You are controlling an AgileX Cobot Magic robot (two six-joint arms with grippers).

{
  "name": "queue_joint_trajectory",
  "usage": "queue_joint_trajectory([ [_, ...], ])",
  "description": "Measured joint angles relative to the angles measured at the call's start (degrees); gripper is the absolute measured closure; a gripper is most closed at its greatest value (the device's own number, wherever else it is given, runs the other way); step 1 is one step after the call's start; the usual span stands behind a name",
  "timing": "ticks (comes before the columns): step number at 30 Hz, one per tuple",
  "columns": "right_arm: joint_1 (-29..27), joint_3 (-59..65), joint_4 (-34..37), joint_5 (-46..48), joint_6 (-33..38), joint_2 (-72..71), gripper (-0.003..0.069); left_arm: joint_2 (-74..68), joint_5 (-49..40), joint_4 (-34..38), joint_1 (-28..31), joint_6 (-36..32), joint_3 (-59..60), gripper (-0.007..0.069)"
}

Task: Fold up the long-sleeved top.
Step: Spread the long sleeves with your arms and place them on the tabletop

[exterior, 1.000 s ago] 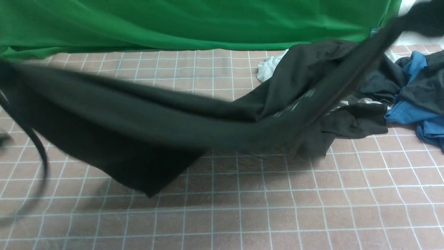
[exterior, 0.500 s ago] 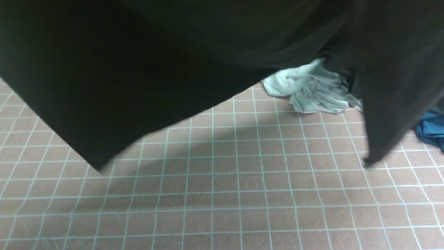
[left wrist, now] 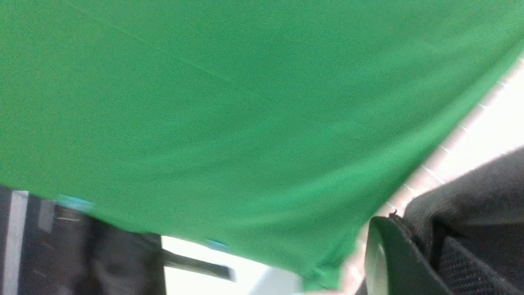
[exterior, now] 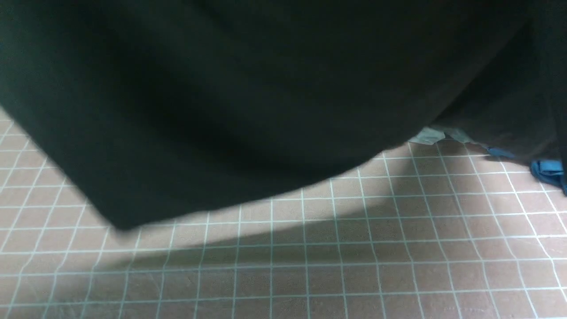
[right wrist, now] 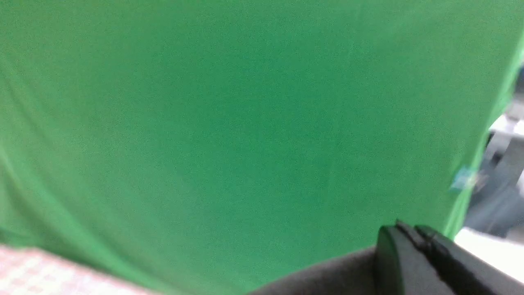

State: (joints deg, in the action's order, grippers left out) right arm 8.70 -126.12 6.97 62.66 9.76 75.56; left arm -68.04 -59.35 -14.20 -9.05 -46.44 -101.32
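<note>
The left end effector (left wrist: 413, 241) is pinching a fold of the long-sleeved top (exterior: 221, 110). The top is hanging above the tabletop (exterior: 310, 274), spanning from left edge to right edge and hiding the far side. A white garment (exterior: 427, 135) and a blue garment (exterior: 547, 168) are showing beneath its hem near the right edge. The right end effector (right wrist: 409, 235) is pinching the same top, jaws pressed together.

Gridded table (exterior: 310, 274), blue garment (exterior: 547, 168), white garment (exterior: 427, 135)

Camera set-up: three views.
Front looks forward over table (exterior: 310, 274), long-sleeved top (exterior: 248, 97) close before lens; both wrists face green backdrop (left wrist: 229, 106), sharing it.
</note>
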Motion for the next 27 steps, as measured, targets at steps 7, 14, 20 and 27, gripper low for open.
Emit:
queue_joint_trajectory([
  [7, 0.0, 1.1, 0.5, -9.7, 0.4, 14.4, 0.0625, -12.6, 8.5, 0.2, 4.3, 7.2, 0.4, 0.0587],
  [14, 0.0, 0.4, 7.2, -39.1, 5.5, 17.9, 0.0625, -16.0, 32.4, -0.3, 13.2, 13.8, -5.1, 0.0587],
  [20, 0.0, -10.5, 10.6, -45.5, 10.3, 13.8, 0.0625, -12.0, 35.8, 2.9, 12.3, 11.3, -19.2, 0.0587],
  [27, 0.0, -8.2, 10.7, -28.5, 13.4, 10.8, 0.0625, -5.0, 21.6, 4.2, 6.2, -0.5, -12.1, 0.0587],
])
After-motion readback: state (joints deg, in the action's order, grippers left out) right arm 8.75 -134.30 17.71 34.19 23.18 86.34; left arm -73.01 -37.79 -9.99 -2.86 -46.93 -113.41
